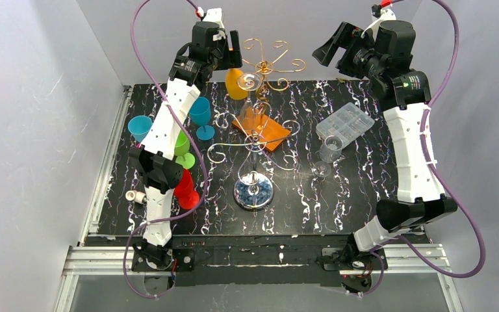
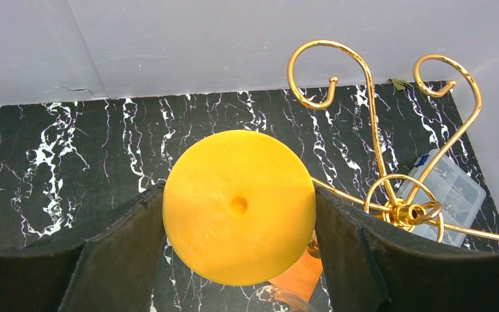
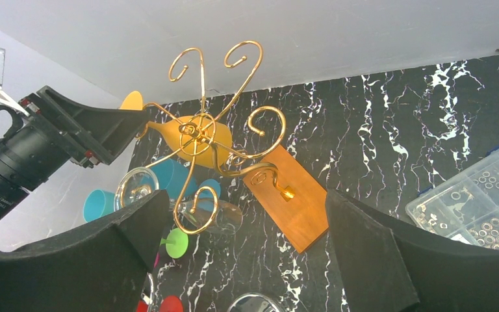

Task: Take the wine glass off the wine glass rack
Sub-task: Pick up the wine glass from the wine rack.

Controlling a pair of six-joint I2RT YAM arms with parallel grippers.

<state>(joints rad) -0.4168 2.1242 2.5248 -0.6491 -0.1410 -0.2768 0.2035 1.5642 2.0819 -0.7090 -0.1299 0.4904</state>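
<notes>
Near edge of the black, white-veined marble-look worktop (image 1: 364,195): one red plastic goblet (image 1: 186,188) by the left arm and one small white cylinder (image 1: 134,195).

Centre: one silver wire wine glass rack (image 1: 253,192) with a thin pole, curled scroll arms and a round, shiny bluish base, and one gold wine glass rack behind it. Some clear glassware (image 3: 211,218) sits among the silver scrolls, count unclear.

Right of the base: one clear stemmed glass (image 1: 320,170).

Mid-left: one green plastic goblet (image 1: 182,146), one blue plastic goblet (image 1: 140,127) and a second blue goblet (image 1: 201,114).

Further back: the gold rack's flat orange wooden square base (image 1: 273,135) and one clear plastic compartment box (image 1: 344,122) holding small metal rings.

Far and raised: one yellow plastic wine glass (image 1: 236,84). Its smooth round foot, dimpled at the centre, is squarely inside the left claw (image 2: 239,192). Both black fingers press on the rim, so the claw is clenched on the foot. The bowl is just left of the gold rack's hub. Can't tell whether it hangs from a scroll.

Right claw (image 3: 247,198): spread wide, empty, raised to the right of the gold rack and apart from it.
</notes>
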